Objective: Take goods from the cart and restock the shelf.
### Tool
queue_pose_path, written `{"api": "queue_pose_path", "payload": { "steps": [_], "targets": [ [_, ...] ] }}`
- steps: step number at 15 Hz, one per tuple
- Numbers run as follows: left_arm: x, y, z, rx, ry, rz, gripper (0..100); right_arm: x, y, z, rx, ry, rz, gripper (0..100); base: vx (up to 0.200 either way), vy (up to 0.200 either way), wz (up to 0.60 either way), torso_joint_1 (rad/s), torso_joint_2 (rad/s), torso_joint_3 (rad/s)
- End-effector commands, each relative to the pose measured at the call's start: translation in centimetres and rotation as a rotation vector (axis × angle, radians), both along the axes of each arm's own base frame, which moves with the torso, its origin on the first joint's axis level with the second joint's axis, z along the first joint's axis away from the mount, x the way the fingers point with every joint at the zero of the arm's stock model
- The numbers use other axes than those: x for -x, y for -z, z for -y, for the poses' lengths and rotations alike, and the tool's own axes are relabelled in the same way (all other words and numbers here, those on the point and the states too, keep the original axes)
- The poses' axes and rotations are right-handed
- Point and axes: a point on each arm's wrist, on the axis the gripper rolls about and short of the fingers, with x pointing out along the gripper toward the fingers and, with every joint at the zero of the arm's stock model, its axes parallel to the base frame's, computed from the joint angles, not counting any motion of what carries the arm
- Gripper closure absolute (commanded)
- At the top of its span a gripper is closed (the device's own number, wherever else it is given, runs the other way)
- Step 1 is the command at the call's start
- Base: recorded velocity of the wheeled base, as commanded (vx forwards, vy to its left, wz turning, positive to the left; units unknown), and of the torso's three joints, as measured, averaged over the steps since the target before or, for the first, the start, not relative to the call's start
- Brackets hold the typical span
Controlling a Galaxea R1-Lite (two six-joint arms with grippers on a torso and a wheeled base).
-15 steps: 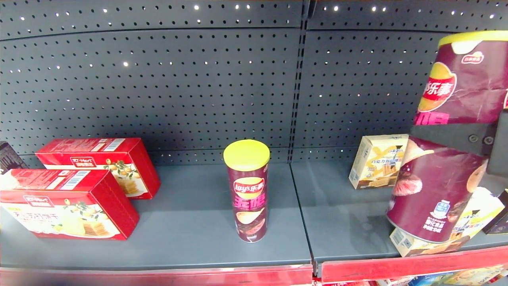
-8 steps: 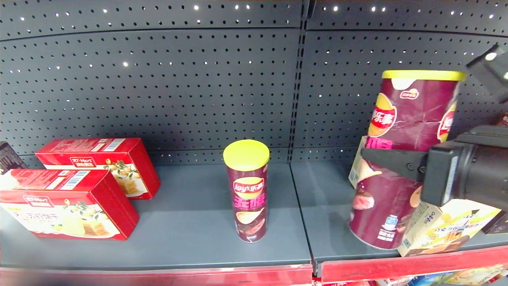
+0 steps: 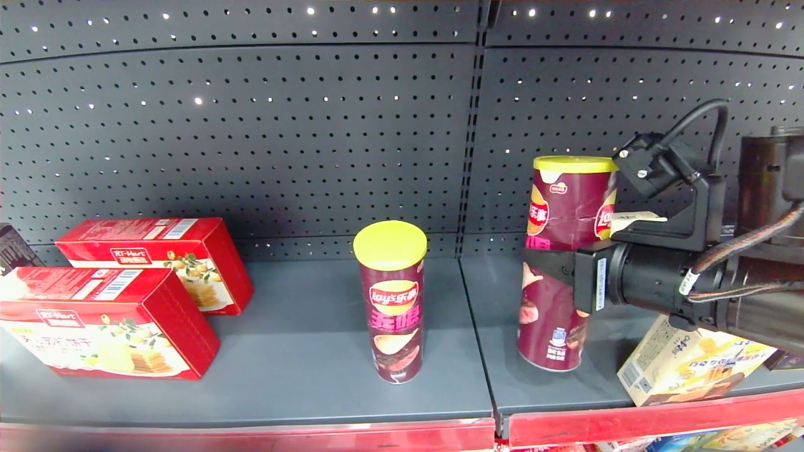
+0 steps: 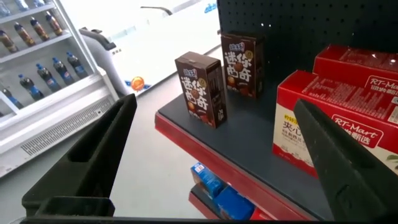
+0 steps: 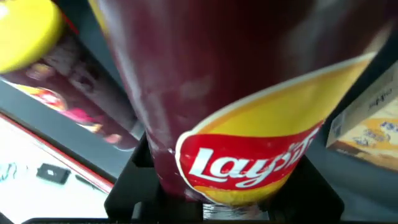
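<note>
The grey shelf (image 3: 301, 339) runs the width of the head view under a perforated back panel (image 3: 251, 138). On its left side lie two red boxes, one at the front (image 3: 107, 320) and one behind it (image 3: 163, 257), close together. The right arm (image 3: 691, 282) comes in from the right, and the right gripper (image 3: 556, 267) is clamped on a maroon chip can with a yellow lid (image 3: 568, 207). Its fingers grip the can at about mid-height, so the lid and upper half rise above them and the lower half hangs below. The can leans slightly, lid toward the right, over the right-hand shelf section. Its base is at the shelf surface, though whether it touches cannot be told. In the right wrist view the same can (image 5: 249, 124) sits between the dark fingers of the right gripper (image 5: 224, 193). A second chip can (image 3: 391, 301) stands upright near the shelf's middle, apart from the held one to its left. A yellow cracker box (image 3: 691, 364) lies at the shelf's front edge under the right arm. The left gripper (image 4: 213, 106) hangs past the shelf's left end with its fingers spread wide, holding nothing, and beyond it stand two small brown boxes (image 4: 202, 90) (image 4: 242, 65).
</note>
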Motion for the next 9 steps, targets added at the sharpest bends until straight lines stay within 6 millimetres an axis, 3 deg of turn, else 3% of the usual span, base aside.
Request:
{"api": "queue_pose_path", "payload": {
  "steps": [1,4,5,9],
  "targets": [
    [-0.2,0.0,0.0,-0.002,0.003,-0.011,0,-1.8,1.0,1.4,0.048,0.02,-0.014,100,0.0,0.0,0.0,0.0,0.0,0.0],
    [-0.3,0.0,0.0,-0.003,0.0,-0.015,0,-3.1,2.3,0.6,0.124,0.007,-0.005,100,0.0,0.0,0.0,0.0,0.0,0.0],
    [-0.3,0.3,0.0,-0.003,0.0,-0.022,0,-4.5,3.3,-0.3,0.142,0.002,0.023,100,0.0,0.0,0.0,0.0,0.0,0.0],
    [-0.1,1.0,0.0,-0.003,0.0,-0.038,0,-7.1,4.6,-2.6,0.106,0.037,0.096,100,0.0,0.0,0.0,0.0,0.0,0.0]
  ]
}}
